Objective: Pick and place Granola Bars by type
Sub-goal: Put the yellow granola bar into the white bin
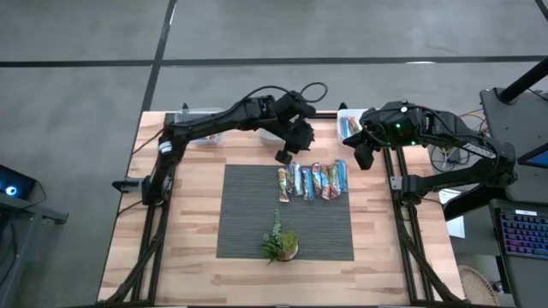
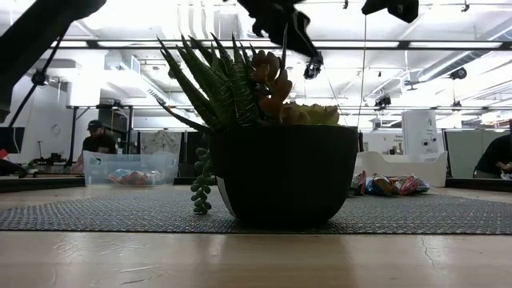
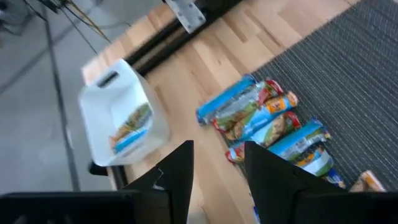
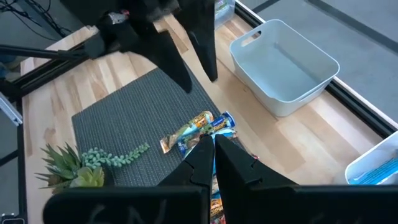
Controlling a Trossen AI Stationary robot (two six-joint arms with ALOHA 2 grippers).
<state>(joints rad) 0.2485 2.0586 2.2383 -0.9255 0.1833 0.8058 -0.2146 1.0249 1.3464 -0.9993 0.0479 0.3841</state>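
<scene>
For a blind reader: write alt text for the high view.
A row of granola bars lies on a dark mat atop a wooden table. The left tool hovers open nearby; the right tool hangs shut. A small plant sits in front.

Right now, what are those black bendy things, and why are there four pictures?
They are two robot arms with pinching fingers. One picture looks down from above, one peeks across the table, and one rides on each wrist. The left gripper hangs open and empty above a row of granola bars at the far edge of a grey mat. The right gripper is shut, holding nothing. A little plant sits near the mat's front. A white bin behind already holds a bar.
</scene>
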